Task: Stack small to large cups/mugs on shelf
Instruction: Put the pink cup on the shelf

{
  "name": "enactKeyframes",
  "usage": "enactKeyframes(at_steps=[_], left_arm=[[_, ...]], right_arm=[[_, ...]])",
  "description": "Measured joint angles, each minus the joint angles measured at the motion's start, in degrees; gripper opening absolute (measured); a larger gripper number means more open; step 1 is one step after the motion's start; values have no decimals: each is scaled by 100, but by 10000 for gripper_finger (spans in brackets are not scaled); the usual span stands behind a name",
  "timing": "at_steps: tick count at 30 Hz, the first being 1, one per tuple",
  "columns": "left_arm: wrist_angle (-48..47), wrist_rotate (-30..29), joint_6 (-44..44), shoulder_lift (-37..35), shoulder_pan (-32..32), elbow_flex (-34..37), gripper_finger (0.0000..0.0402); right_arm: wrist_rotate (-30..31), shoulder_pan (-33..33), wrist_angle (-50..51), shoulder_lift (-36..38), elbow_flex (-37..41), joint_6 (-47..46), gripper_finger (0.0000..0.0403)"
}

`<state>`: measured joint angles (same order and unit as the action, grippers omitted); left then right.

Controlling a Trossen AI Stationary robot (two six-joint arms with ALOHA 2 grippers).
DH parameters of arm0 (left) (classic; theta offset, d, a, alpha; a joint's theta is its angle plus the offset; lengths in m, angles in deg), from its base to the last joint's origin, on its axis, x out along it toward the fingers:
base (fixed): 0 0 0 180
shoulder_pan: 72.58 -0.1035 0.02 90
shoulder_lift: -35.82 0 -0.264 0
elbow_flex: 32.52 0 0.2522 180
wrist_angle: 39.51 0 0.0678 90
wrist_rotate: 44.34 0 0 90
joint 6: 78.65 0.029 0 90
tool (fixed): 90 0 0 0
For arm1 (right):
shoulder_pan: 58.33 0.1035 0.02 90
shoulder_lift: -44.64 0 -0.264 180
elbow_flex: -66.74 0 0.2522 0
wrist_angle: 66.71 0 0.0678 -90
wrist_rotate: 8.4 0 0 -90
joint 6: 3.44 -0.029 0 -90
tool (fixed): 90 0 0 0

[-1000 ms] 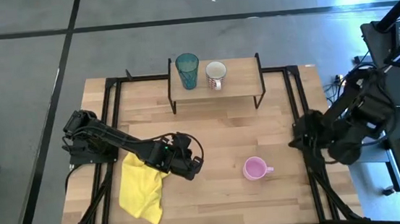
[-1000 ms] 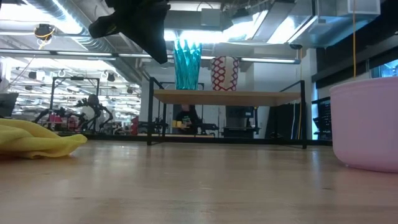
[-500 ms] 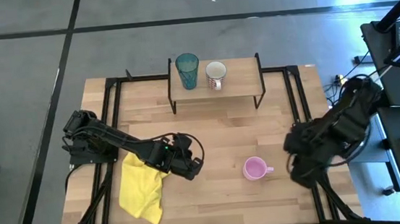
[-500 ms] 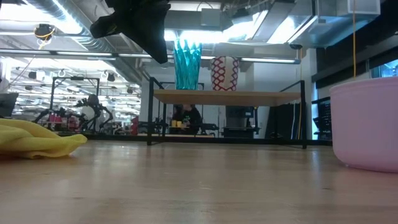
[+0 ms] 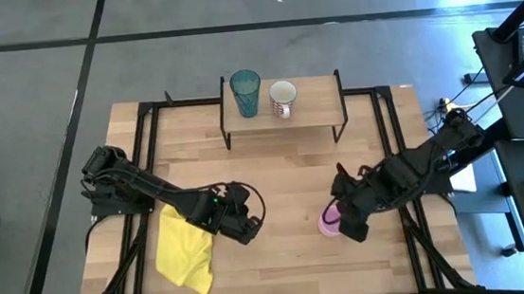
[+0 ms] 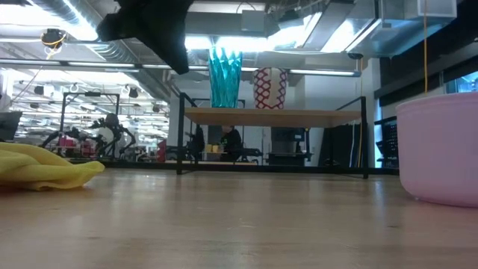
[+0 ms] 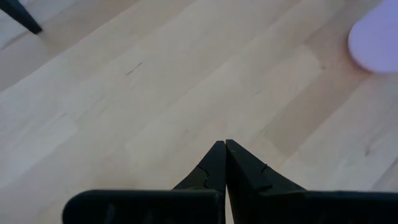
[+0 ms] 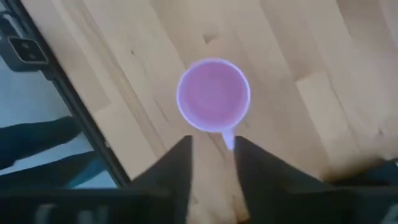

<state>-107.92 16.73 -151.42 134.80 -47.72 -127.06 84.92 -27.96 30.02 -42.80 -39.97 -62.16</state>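
No writing shows on pink mug (image 8: 213, 94) below open right claw (image 8: 212, 149).

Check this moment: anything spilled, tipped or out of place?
Nothing spilled or tipped. The tumbler and white mug stand upright on the shelf. The only stray item is a crumpled yellow cloth on the table.

No text, label, brand, number or sign can be read anywhere in these views. The mug (image 5: 282, 98) on the shelf (image 5: 316, 114) carries only a red-and-white pattern, not lettering.
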Motion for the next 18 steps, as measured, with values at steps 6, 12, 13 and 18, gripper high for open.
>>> enactKeyframes(at_steps=[6,12,13,18], left_arm=[[-385,12,-19,0,143,0,10],[-465,66,-17,0,183,0,25],[-469,131,-15,0,183,0,26],[-468,184,50,0,216,0,28]], right_arm=[[-236,-277,98,-25,66,-135,225],[-470,-466,-1,-59,587,-581,240],[-461,-486,-42,-59,714,-598,236],[-457,-505,-563,-59,1485,-639,211]])
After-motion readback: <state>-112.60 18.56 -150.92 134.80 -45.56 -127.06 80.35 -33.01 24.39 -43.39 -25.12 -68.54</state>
